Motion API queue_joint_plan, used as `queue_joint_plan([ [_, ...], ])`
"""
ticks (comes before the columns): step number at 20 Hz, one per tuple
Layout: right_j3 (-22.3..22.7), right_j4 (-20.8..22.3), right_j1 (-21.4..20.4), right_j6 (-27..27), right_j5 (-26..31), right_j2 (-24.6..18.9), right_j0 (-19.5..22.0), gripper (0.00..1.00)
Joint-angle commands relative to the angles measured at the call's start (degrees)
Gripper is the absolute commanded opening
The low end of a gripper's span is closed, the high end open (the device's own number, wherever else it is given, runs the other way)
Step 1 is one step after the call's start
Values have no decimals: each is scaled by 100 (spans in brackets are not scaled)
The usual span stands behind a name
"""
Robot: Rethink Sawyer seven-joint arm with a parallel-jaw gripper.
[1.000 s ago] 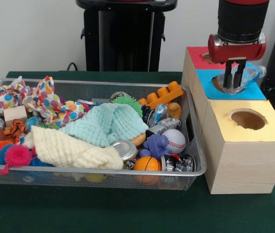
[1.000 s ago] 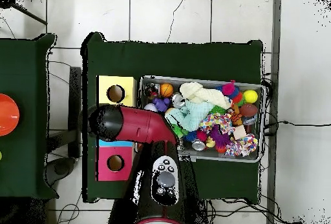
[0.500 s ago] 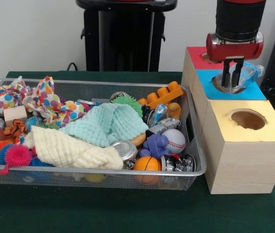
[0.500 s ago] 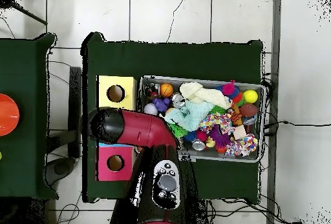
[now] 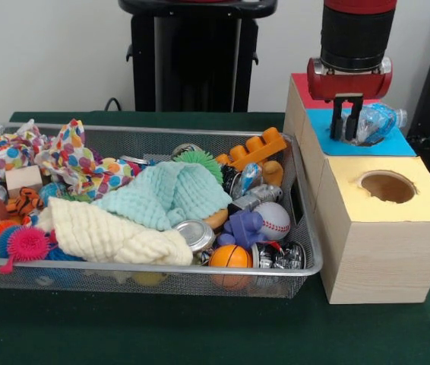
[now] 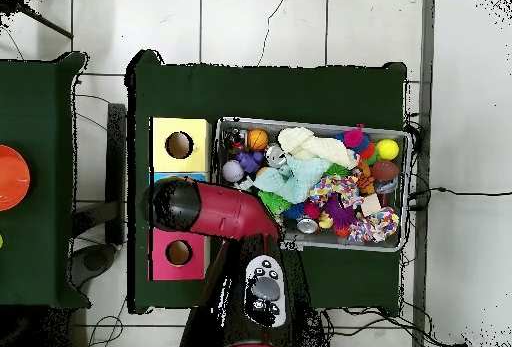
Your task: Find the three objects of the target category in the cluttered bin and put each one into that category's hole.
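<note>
— Dark green cloth [image 5: 162,327] is spread over the table, isn't it?

— Yes. A silver wire-mesh bin [image 5: 162,275] is set on it, crammed with toys, cloths and balls. Just beside it a row of wooden boxes is placed, topped yellow [image 5: 386,199], blue [image 5: 321,122] and red [image 5: 306,80].

— Where is the clear crumpled plastic bottle [image 5: 376,122] found?

— It is seen lying tilted across the blue top, over that box's hole.

— And the black two-fingered gripper [image 5: 345,128]?

— It is held just above the blue top, against the bottle's left end. Whether the bottle is gripped or let go cannot be told. From overhead the blue box is covered by the red arm [image 6: 205,209].
</note>
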State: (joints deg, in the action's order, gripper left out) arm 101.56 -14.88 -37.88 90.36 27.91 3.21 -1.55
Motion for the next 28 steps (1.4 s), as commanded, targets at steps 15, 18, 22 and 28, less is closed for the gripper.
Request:
queue_joint_plan([
  [15,461,36,724,1182,-594,-188,148,0],
  [18,455,46,717,1202,-584,-154,116,0],
  [22,431,57,698,1201,-529,-124,92,0],
  [28,526,68,610,1214,-534,-108,71,0],
])
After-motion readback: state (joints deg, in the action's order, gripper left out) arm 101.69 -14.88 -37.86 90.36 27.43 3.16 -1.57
